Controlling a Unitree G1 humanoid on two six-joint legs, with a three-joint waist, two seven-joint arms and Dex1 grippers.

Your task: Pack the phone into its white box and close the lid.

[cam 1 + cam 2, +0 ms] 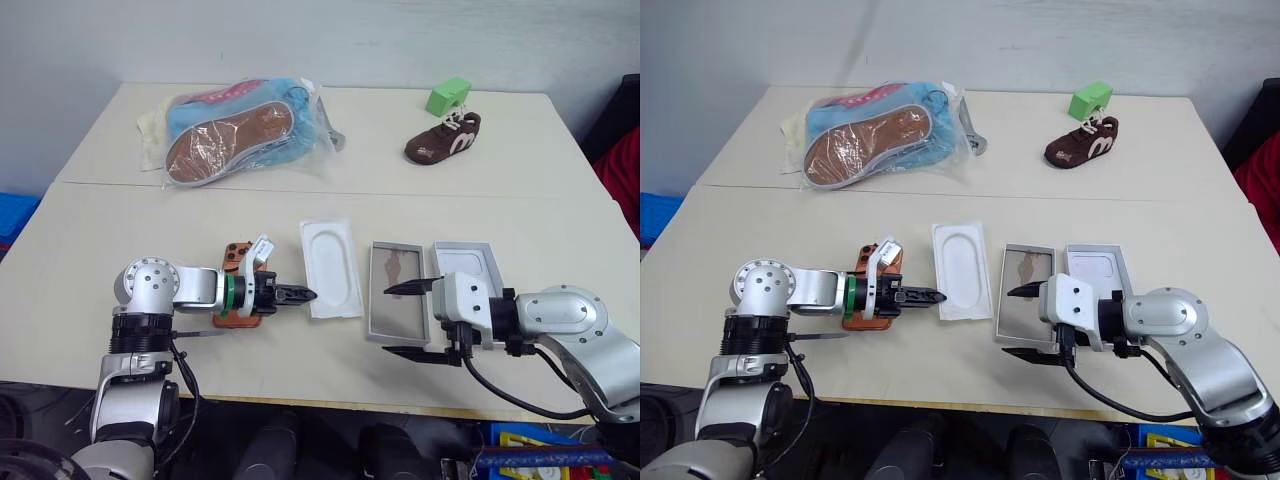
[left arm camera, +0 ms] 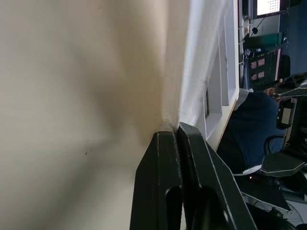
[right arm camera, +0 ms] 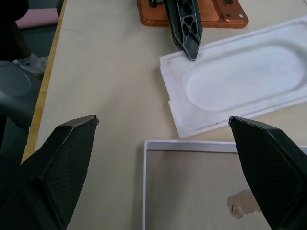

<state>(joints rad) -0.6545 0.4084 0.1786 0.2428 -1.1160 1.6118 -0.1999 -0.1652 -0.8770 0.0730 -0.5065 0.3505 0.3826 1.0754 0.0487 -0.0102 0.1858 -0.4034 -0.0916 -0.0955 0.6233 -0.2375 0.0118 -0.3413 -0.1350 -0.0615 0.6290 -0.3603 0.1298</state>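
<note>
Left gripper (image 1: 305,294), pressed together on the insert (image 1: 331,268) edge beside the phone (image 3: 192,13); right gripper (image 3: 163,163) spread over the box (image 1: 397,290); regrasp should straddle the phone's edges.

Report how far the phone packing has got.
Nothing is packed yet. The phone lies on the table, outside the white box, which sits open with its stained floor bare. In hand: the left gripper is shut, its tip at the edge of the white insert, holding it; the right gripper hangs open over the box. Left: phone into box, then the lid on.
</note>
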